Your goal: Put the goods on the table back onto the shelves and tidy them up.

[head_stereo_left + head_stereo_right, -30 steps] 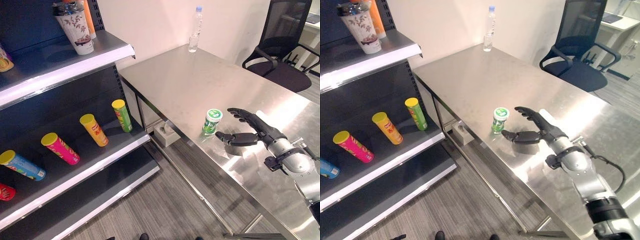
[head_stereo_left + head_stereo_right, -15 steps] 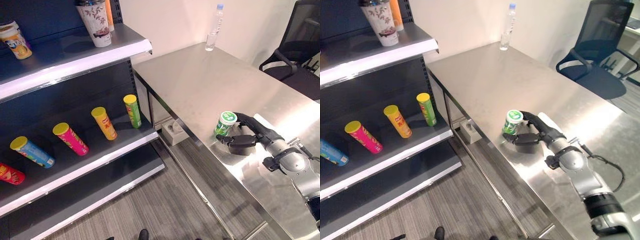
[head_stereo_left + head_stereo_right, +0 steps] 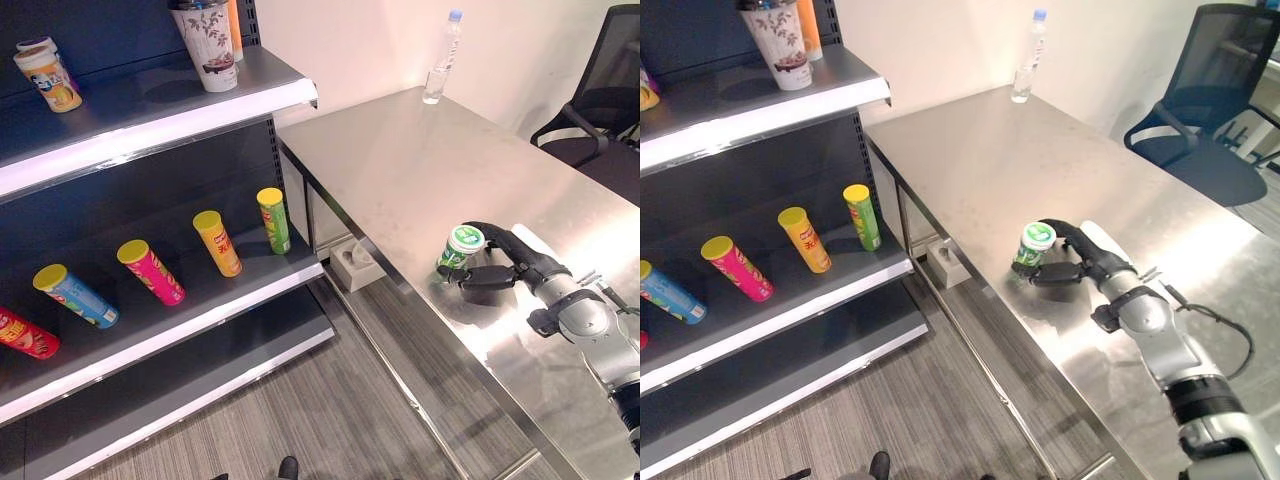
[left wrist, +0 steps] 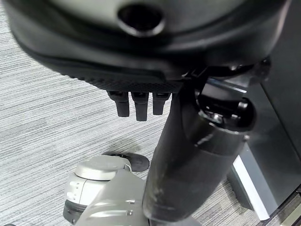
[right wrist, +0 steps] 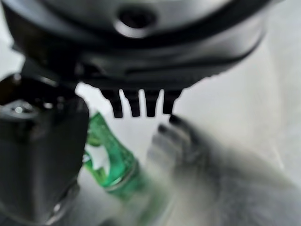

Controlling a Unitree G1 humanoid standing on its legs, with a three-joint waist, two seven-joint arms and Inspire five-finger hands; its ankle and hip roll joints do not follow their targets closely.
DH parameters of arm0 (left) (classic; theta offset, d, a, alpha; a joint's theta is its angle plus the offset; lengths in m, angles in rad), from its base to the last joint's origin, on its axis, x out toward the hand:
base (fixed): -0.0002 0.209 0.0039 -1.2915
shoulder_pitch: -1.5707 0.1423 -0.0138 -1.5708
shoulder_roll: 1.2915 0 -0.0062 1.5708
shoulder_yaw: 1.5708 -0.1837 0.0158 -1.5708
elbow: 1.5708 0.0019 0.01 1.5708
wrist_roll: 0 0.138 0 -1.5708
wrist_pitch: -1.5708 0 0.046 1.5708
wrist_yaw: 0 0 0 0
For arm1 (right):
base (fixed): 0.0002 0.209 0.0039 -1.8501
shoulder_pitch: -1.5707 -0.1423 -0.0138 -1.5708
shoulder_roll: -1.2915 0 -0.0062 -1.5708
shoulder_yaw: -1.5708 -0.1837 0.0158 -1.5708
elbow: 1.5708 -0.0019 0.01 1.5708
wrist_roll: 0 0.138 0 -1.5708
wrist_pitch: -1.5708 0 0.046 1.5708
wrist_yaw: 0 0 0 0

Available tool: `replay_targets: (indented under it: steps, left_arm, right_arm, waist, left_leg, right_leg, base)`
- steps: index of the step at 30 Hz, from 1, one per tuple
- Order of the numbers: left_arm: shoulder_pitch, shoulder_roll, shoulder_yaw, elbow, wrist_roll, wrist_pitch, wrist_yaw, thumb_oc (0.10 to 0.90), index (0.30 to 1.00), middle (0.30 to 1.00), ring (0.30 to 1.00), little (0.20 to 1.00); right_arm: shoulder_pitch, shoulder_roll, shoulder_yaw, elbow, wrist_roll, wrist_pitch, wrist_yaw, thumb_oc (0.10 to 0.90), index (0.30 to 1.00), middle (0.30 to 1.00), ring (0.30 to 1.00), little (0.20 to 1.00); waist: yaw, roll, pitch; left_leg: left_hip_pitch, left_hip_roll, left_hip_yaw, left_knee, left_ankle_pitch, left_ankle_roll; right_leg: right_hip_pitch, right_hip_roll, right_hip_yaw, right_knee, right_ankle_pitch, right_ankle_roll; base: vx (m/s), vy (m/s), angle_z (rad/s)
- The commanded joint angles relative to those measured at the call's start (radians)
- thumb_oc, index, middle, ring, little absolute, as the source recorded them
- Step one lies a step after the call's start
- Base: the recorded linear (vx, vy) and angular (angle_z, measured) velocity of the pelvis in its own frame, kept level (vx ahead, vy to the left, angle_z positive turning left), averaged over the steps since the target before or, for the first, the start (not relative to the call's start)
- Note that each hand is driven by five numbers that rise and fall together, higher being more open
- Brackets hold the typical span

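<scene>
Green cup upright on table — right robot hand curled round it.

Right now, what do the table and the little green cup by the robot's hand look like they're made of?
The table looks like brushed stainless steel: grey, with soft glare and blurry reflections. The green cup is probably plastic, glossy green printed sides under a pale lid, though paper can't be ruled out. The right hand beside it looks like matte black plastic.

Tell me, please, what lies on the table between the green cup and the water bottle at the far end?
Just a clear drinking glass, right in front of the bottle: in the left eye view, otherwise only bare steel table stretches between the green cup, which the right hand is closing round, and the water bottle.
</scene>
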Motion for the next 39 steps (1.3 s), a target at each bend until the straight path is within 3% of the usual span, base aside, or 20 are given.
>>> replay_targets:
  steps: [1,26,27,29,30,39]
  left_arm:
    - [-0.03,0.04,-0.056,0.02,-0.003,-0.03,0.009,0.8,0.9,0.9,0.9,0.9]
    - [-0.024,0.046,-0.063,0.021,-0.024,-0.031,0.02,0.8,0.9,0.9,0.9,0.9]
    - [-0.025,0.046,-0.062,0.022,-0.025,-0.031,0.021,0.8,0.9,0.9,0.9,0.9]
    - [-0.024,0.047,-0.062,0.022,-0.026,-0.031,0.022,0.8,0.9,0.9,0.9,0.9]
    - [-0.024,0.047,-0.062,0.023,-0.027,-0.03,0.023,0.8,0.9,0.9,0.9,0.9]
    - [-0.02,0.047,-0.061,0.027,-0.026,-0.029,0.025,0.8,0.9,0.9,0.9,0.9]
  right_arm:
    - [-0.167,-0.015,0.034,0.011,0.013,-0.05,-0.064,0.8,0.9,0.9,0.9,0.9]
    - [-0.253,0.023,0.082,0.096,-0.021,-0.045,-0.114,0.8,0.9,0.9,0.9,0.9]
    - [-0.258,0.025,0.086,0.104,-0.023,-0.043,-0.116,0.664,0.695,0.695,0.695,0.695]
    - [-0.265,0.028,0.092,0.108,-0.027,-0.042,-0.117,0.518,0.476,0.476,0.476,0.476]
    - [-0.27,0.031,0.095,0.115,-0.029,-0.042,-0.122,0.4,0.3,0.3,0.3,0.3]
    - [-0.275,0.036,0.1,0.113,-0.039,-0.041,-0.125,0.4,0.3,0.3,0.3,0.3]
  waist:
    - [0.019,-0.052,-0.066]
    - [0.055,-0.069,-0.067]
    - [0.056,-0.069,-0.067]
    - [0.058,-0.07,-0.066]
    - [0.06,-0.072,-0.067]
    - [0.062,-0.073,-0.064]
  left_leg:
    - [-0.01,0.083,0.098,0.003,-0.032,-0.085]
    - [-0.019,0.078,0.08,0.003,-0.036,-0.082]
    - [-0.019,0.077,0.079,0.003,-0.036,-0.082]
    - [-0.019,0.076,0.079,0.003,-0.036,-0.082]
    - [-0.019,0.076,0.079,0.003,-0.037,-0.082]
    - [-0.015,0.078,0.078,0.003,-0.038,-0.081]
  right_leg:
    - [-0.014,-0.061,0.009,0.058,-0.109,0.076]
    - [-0.01,-0.065,-0.013,0.056,-0.112,0.078]
    - [-0.01,-0.065,-0.013,0.056,-0.111,0.079]
    - [-0.009,-0.065,-0.013,0.055,-0.111,0.079]
    - [-0.009,-0.065,-0.013,0.056,-0.112,0.079]
    - [-0.004,-0.064,-0.014,0.056,-0.116,0.077]
  base:
    - [0.0,0.0,0.0]
    - [0.01,-0.001,0.02]
    - [0.0,0.0,0.0]
    - [0.0,0.0,0.0]
    - [0.0,0.0,0.0]
    - [0.0,0.0,0.0]
